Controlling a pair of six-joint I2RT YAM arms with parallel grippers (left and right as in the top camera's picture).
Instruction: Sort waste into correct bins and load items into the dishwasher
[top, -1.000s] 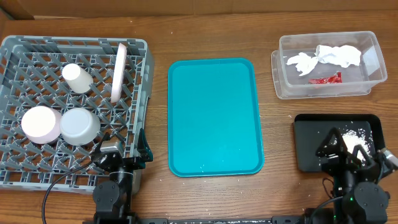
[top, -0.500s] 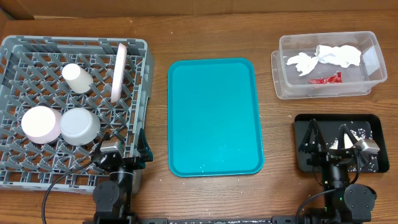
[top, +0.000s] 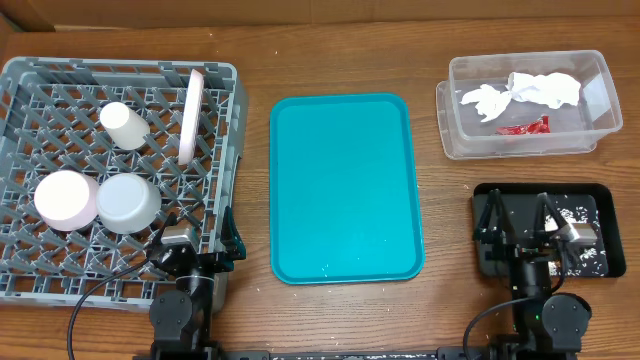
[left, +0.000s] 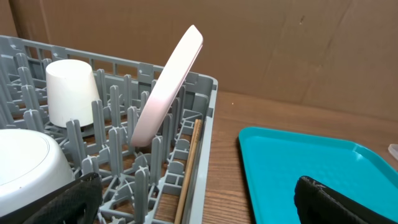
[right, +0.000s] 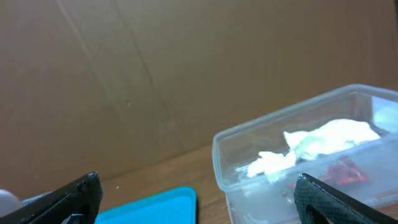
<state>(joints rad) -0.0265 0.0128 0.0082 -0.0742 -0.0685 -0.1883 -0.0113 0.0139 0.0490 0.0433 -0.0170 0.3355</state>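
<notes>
A large square grey plastic dish rack (top: 120, 68) with a lattice floor sat at nine o'clock on the brown wooden counter (top: 440, 40). Inside it, a small white cup (top: 124, 125) lay toward eleven o'clock, a round pale pink-white plate (top: 190, 115) stood on edge just to its three o'clock, and a pale pink bowl (top: 66, 198) sat upside down, touching a grey-white bowl (top: 128, 203), toward the rack's eight o'clock. A flat teal rectangular tray (top: 345, 185) filled the centre of the counter. At two o'clock, a clear plastic rectangular tub (top: 525, 56) held crumpled white tissue paper (top: 530, 92) and a red-and-white printed snack wrapper (top: 525, 127). At four o'clock, a shallow glossy black rectangular tray (top: 545, 187) carried scattered white rice grains (top: 572, 212). The left hand (top: 198, 232) hung released and empty at seven o'clock, over the rack's near corner. The right hand (top: 518, 222) was likewise released and empty at five o'clock, over the black tray's near-left part.
</notes>
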